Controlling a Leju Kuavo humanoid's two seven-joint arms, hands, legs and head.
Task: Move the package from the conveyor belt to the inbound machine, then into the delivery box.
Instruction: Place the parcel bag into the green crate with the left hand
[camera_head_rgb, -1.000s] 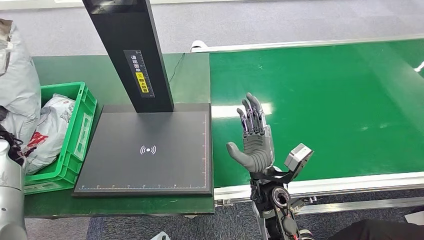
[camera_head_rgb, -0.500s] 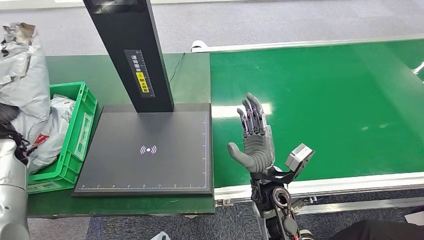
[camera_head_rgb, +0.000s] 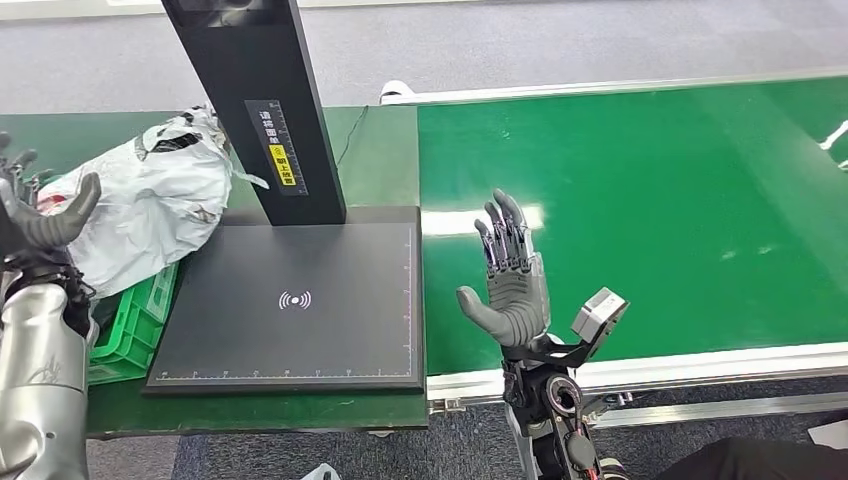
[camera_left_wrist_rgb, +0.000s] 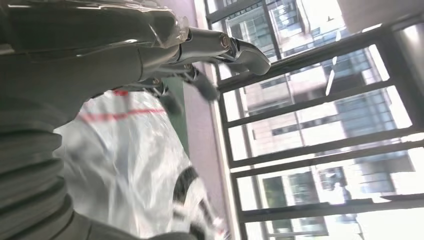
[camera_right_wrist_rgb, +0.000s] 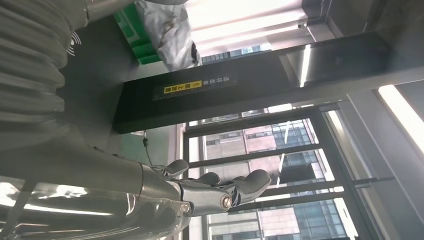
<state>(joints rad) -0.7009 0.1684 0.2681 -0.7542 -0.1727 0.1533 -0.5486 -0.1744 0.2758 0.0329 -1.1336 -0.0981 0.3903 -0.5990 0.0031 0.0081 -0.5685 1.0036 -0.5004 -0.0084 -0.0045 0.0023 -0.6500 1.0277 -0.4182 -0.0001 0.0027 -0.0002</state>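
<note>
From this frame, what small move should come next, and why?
Probably the left robot hand should let the grey package down about where it is and draw back. The package sits over the green crate and the plate's edge, not flat on the plate; the right robot hand hovers open over the belt.

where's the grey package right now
In the head view the grey package is at the far left, over the green crate, beside the left hand and just left of the scanner's black post.
</note>
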